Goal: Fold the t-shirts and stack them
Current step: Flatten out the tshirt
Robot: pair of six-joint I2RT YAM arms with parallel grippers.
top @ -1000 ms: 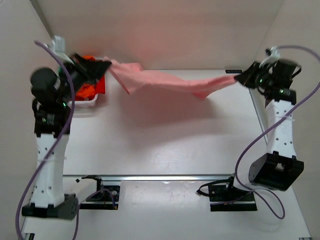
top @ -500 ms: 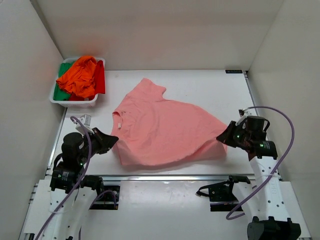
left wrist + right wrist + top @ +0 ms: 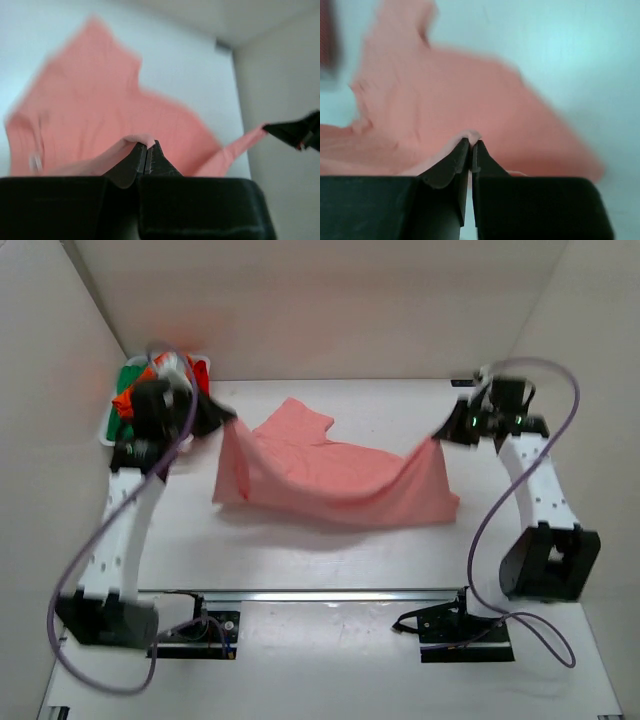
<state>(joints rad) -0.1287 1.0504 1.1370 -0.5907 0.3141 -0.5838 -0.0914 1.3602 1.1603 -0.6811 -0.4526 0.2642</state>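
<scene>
The salmon-pink t-shirt (image 3: pixel 335 475) hangs between my two grippers above the table, sagging in the middle, with its far sleeve resting on the table. My left gripper (image 3: pixel 222 420) is shut on the shirt's left edge; in the left wrist view a fold of pink cloth (image 3: pixel 141 140) sits pinched at its tips (image 3: pixel 146 148). My right gripper (image 3: pixel 440 433) is shut on the shirt's right corner; in the right wrist view pink cloth (image 3: pixel 470 134) pokes out above the closed tips (image 3: pixel 471 145). The orange, red and green shirts (image 3: pixel 128 400) lie in the tray, mostly hidden behind my left arm.
The white plastic tray (image 3: pixel 108 423) stands at the back left corner, close beside my left arm. White walls enclose the table on the left, back and right. A metal rail (image 3: pixel 330 595) runs along the near edge.
Both arms swung from the near edge up and toward the back, lifting the pink shirt's near edge off the table. A second ago the shirt was held stretched high at the back.
</scene>
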